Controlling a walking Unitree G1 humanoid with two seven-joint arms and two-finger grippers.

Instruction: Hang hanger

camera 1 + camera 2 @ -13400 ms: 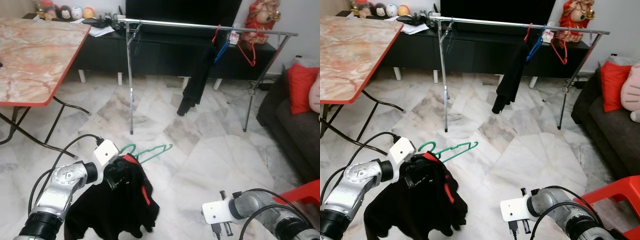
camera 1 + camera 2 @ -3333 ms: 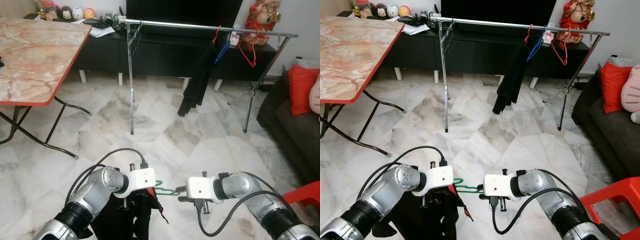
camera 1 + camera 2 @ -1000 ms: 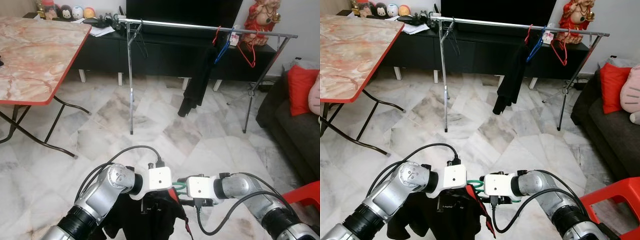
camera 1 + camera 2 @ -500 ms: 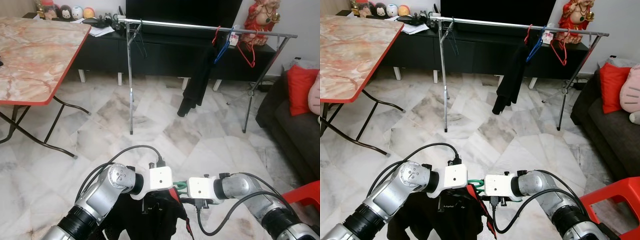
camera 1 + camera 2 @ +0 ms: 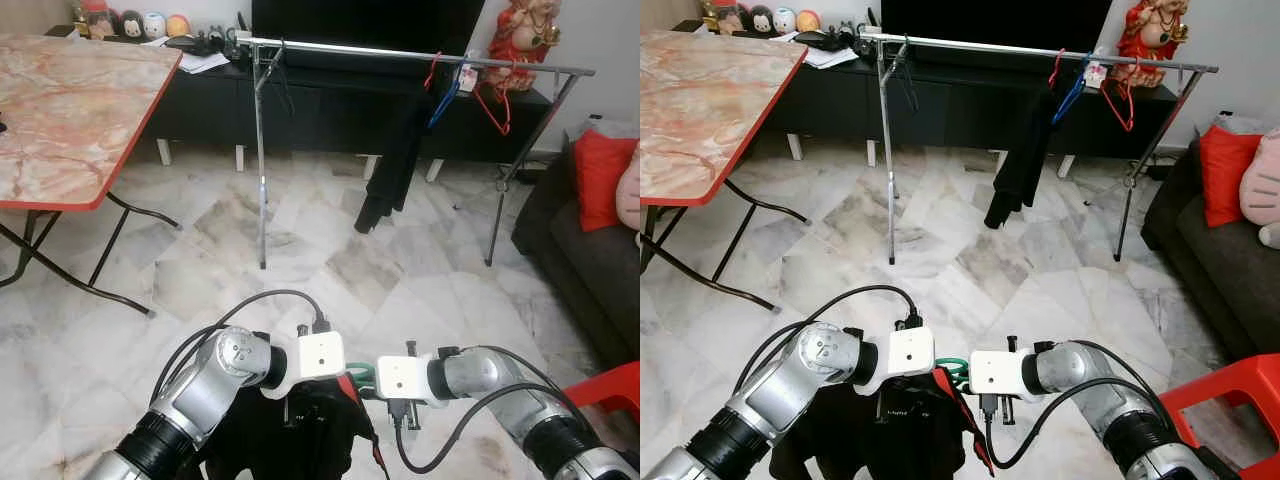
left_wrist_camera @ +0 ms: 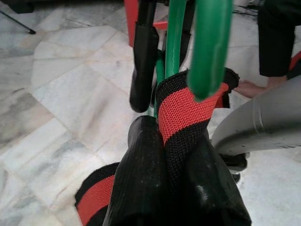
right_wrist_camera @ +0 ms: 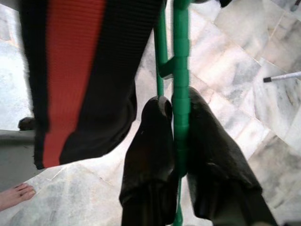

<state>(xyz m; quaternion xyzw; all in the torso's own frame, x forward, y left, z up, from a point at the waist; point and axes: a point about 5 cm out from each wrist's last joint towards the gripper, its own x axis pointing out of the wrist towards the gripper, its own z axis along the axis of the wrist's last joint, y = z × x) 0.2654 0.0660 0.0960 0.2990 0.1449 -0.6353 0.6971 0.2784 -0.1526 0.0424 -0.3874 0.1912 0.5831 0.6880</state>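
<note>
Hanger (image 7: 181, 70), green and thin, is sitting low in the middle of the head views, between the two grippers.

Biggest things first. A pale marble floor (image 5: 330, 250) is filling most of the frame. A red-edged marble table (image 5: 70, 110) is standing at the upper left. A long metal clothes rack (image 5: 400, 52) is running across the top, with a black garment (image 5: 395, 160) hanging from it and red and blue hangers (image 5: 470, 90) dangling near its right end. A dark sofa (image 5: 590, 240) with a red cushion (image 5: 603, 165) is sitting at the right edge.

A black and red shirt (image 5: 920, 430) is hanging down at the bottom centre, draped on the green hanger.

The left gripper (image 6: 171, 160) is pinching the shirt's red and black collar between its fingers, with the green hanger just beside it. The right gripper (image 7: 176, 136) is squeezing the hanger's green bar tight between its two black fingers (image 7: 150, 155).

A person's bare foot (image 7: 14, 195) is peeking in at the lower left corner of the right wrist view.
</note>
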